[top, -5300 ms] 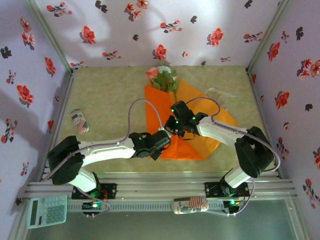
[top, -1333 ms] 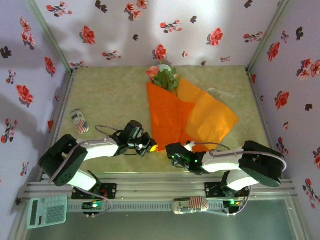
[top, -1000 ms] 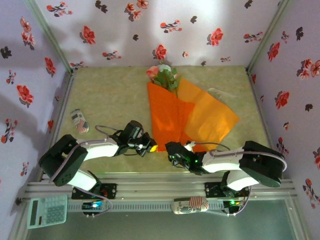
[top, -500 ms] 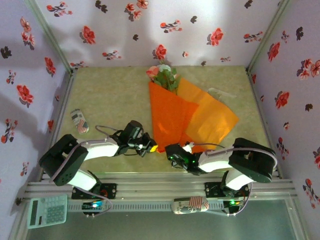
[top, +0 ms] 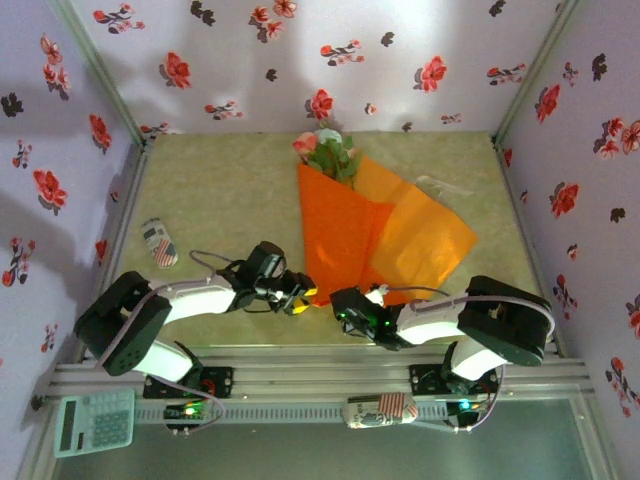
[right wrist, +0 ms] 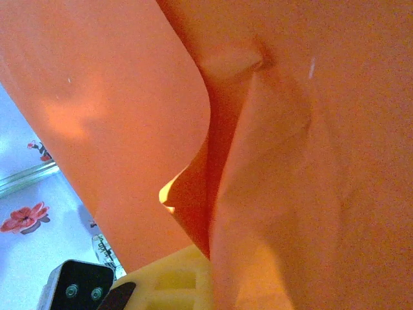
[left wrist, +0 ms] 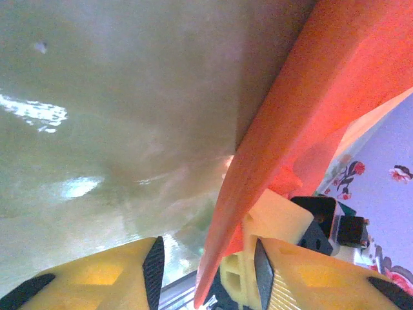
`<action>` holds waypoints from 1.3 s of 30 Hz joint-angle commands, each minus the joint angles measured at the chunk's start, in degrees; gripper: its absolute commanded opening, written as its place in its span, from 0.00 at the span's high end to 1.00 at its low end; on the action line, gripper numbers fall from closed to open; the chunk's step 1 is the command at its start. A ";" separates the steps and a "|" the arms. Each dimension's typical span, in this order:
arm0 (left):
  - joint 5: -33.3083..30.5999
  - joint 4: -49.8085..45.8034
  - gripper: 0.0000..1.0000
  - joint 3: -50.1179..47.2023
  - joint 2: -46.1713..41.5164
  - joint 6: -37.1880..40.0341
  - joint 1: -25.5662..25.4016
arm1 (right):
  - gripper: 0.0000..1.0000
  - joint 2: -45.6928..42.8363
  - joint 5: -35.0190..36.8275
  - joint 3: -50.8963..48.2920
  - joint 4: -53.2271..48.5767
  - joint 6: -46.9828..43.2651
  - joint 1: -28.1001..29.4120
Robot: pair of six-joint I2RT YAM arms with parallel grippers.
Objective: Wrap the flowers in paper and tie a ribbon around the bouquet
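The orange paper (top: 400, 240) lies on the table with its left half folded over the flowers (top: 325, 152), whose pink and cream blooms stick out at the far end. My left gripper (top: 303, 295) is at the paper's near left corner. In the left wrist view it (left wrist: 205, 265) is open, with the paper's edge (left wrist: 258, 155) standing loose between the fingers. My right gripper (top: 345, 300) is shut on the paper's near tip, and paper (right wrist: 290, 161) covers one of its yellow fingers (right wrist: 174, 281). The ribbon (top: 440, 186) lies at the back right.
A small printed packet (top: 158, 243) lies near the left wall. A calculator (top: 93, 422) and another packet (top: 380, 410) sit below the rail. Flower-print walls close three sides.
My left gripper has opened and let go of the paper's corner. My right gripper has shut on the paper's tip. The folded flap shifted slightly right.
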 commanded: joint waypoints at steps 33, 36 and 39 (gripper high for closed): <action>-2.20 14.21 1.00 7.34 15.70 14.82 6.99 | 1.00 -5.24 -1.55 -1.40 -7.68 22.74 -0.52; -2.20 15.04 0.65 8.44 17.06 15.98 7.47 | 1.00 -5.13 -3.63 -1.32 -7.57 22.55 -0.84; -2.22 15.02 0.62 10.84 19.62 17.80 7.62 | 1.00 -4.97 -4.31 -1.36 -7.52 22.38 -1.13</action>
